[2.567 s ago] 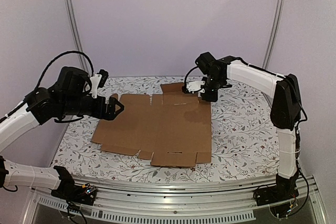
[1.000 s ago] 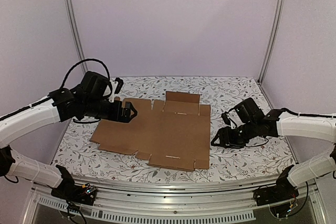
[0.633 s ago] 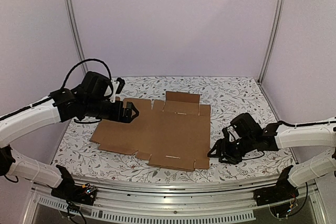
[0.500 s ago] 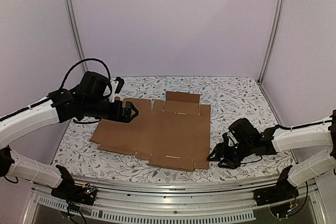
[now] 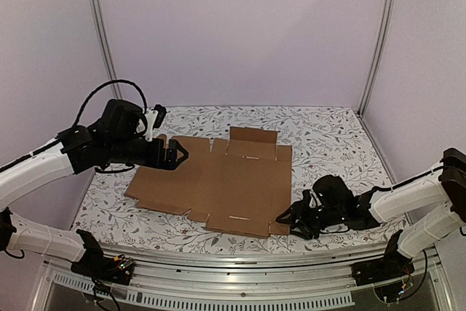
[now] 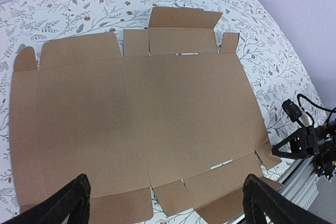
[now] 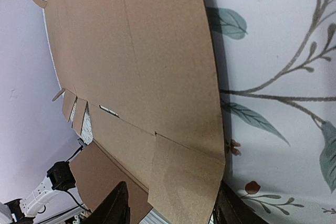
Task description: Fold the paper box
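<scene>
The paper box (image 5: 226, 180) lies flat and unfolded on the flowered table (image 5: 331, 143), a brown cardboard sheet with flaps and slots. My left gripper (image 5: 177, 154) hovers open over the sheet's back left part; from its wrist the whole paper box (image 6: 142, 108) spreads below the left gripper (image 6: 167, 184). My right gripper (image 5: 285, 219) sits low at the sheet's near right corner. In the right wrist view the corner flap (image 7: 186, 182) stands between the fingers of the right gripper (image 7: 170, 200). A gap still shows beside the left finger (image 7: 113, 208).
An aluminium rail (image 5: 240, 261) runs along the near table edge in front of the sheet. Two upright posts (image 5: 98, 41) (image 5: 378, 41) stand at the back corners against lilac walls. Bare table (image 5: 335, 136) lies right of the sheet.
My right arm has swung from the sheet's back right corner down to its near right corner, and its jaws have opened around the flap. The left gripper drifted slightly right.
</scene>
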